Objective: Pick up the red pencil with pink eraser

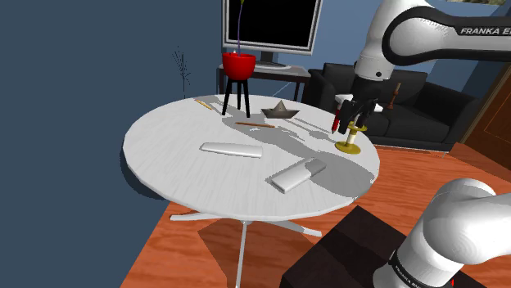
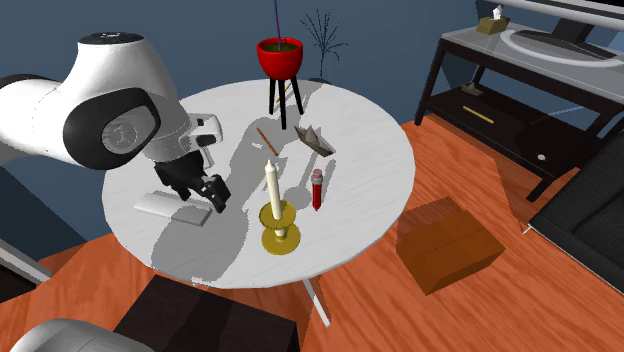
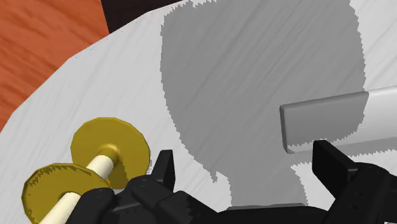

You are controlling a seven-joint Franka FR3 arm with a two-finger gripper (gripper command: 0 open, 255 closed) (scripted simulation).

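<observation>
Red pencil (image 2: 316, 190) stands upright on the round white table (image 2: 370, 150), its pink end up. It is just beside the gold candle holder (image 2: 280, 238), on the second exterior view's right of it. The gripper (image 2: 214, 196) hangs above the table on the other side of the candle (image 2: 270, 188), over a white block (image 2: 170, 207) and well apart from the pencil. Its fingers (image 3: 167, 168) stand apart with nothing between them.

The step in hand looks like the approach. To do it well, I would carry the hand around or over the candle, not through it, since a tall candle probably tips easily. Then turn the wrist so the fingers straddle the pencil across its width, come straight down near its middle, and close only when both fingers flank it.

The second exterior view makes the gap between gripper and pencil plain. In the shoulder view the pencil (image 1: 336, 121) lines up right against the gripper (image 1: 354, 113) and could be mistaken for held. The wrist view settles that the fingers are apart, with the candle holder (image 3: 108, 149) close ahead
</observation>
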